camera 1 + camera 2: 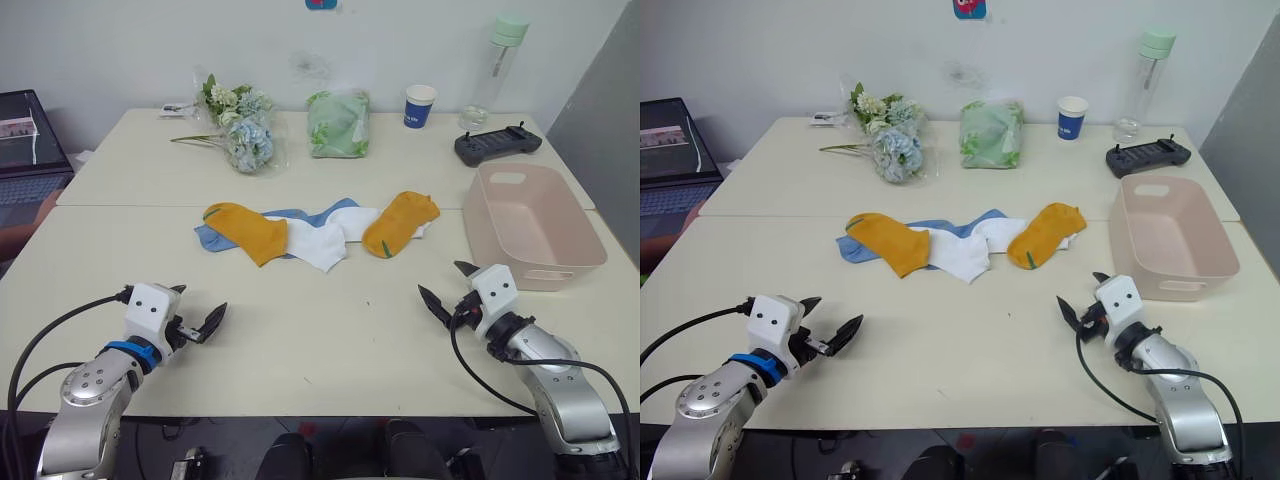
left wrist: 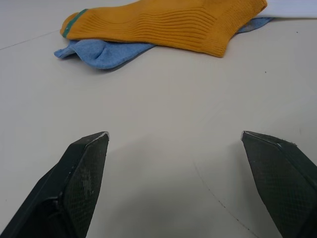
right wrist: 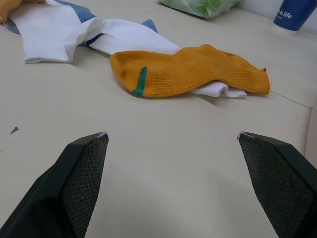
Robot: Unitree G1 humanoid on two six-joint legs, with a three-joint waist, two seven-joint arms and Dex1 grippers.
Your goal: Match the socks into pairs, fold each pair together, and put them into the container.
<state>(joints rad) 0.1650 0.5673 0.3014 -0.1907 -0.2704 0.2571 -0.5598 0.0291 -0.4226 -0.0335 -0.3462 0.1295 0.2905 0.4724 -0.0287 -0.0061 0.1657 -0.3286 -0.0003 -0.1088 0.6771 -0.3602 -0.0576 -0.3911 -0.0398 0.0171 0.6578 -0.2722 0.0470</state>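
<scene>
Evidently nothing is being paired yet: both pincers, left (image 1: 198,325) and right (image 1: 447,284), are hovering released low in frame, facing the overlapping mustard-yellow, white and light-blue ankle socks (image 1: 318,233) mid-desk, so reaching for one yellow sock should be coming next.

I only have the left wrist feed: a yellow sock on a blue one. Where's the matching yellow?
Observer: The second yellow sock lies at the pile's right end, across a white sock.
Operator: Is the basin reachable?
Observer: The pink container sits on the table's right side, just beyond the right gripper, with nothing in it.
Operator: Is the right gripper holding anything?
Observer: No. It is open over bare table, as is the left gripper.
</scene>
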